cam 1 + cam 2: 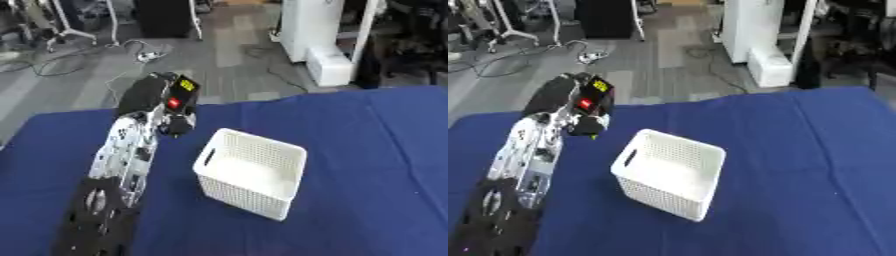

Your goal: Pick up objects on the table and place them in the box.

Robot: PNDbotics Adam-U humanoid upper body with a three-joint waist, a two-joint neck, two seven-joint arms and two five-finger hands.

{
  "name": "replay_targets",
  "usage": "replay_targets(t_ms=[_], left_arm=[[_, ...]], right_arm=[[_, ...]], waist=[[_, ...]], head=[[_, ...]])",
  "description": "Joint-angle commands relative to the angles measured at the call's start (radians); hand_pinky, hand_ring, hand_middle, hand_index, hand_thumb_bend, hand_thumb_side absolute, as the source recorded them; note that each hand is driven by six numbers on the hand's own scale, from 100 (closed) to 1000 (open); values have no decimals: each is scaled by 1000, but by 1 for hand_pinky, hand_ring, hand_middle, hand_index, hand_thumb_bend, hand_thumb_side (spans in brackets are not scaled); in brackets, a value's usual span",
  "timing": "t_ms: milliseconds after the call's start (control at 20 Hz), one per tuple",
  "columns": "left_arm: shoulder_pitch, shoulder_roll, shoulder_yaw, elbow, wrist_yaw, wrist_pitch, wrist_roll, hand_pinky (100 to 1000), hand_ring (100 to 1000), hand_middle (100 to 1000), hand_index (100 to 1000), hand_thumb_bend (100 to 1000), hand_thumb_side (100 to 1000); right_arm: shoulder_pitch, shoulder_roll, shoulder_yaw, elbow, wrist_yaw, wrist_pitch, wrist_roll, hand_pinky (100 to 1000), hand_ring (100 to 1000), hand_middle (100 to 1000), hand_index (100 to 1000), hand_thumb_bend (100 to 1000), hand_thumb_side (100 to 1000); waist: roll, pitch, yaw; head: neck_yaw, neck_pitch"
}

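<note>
A white basket (254,172) with perforated walls and a slot handle in its near-left side stands on the blue tabletop (367,150), roughly in the middle of the view. It sits askew, one corner pointing toward the camera. What shows of its inside looks white and bare, though the near walls hide part of the bottom.

The robot's left arm (122,160) comes in from the lower left and reaches up and away across the cloth, ending to the left of the basket and beyond its far-left corner. The left hand (153,95) is raised above the tabletop near its far edge. It holds a small black object (182,92) with a red patch and a yellow mark on the face that is turned toward the camera. The fingers (588,125) are curled round the lower part of this object, so the hand is grasping it rather than released. The object is up in the air in the hand, apart from the basket and not over its opening; it lies to the left of the rim.

The right hand shows in neither view.

Beyond the tabletop is a grey floor with cables (140,50) lying on it, and a white cabinet (319,35) stands at the far right.
</note>
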Motion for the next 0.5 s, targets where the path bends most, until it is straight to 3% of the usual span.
replay_targets(t_ms=[50,500], left_arm=[[-28,23,-21,-42,22,-15,-4,100,329,525,447,100,234],[-28,15,-69,-57,124,-75,-38,100,336,528,465,100,252]], right_arm=[[-11,-27,-7,-13,2,2,3,179,311,320,485,100,1000],[-18,-30,-7,-13,-3,5,0,179,311,320,485,100,1000]], waist=[[-3,-9,-2],[-1,-9,-8]], head=[[10,-4],[9,-6]])
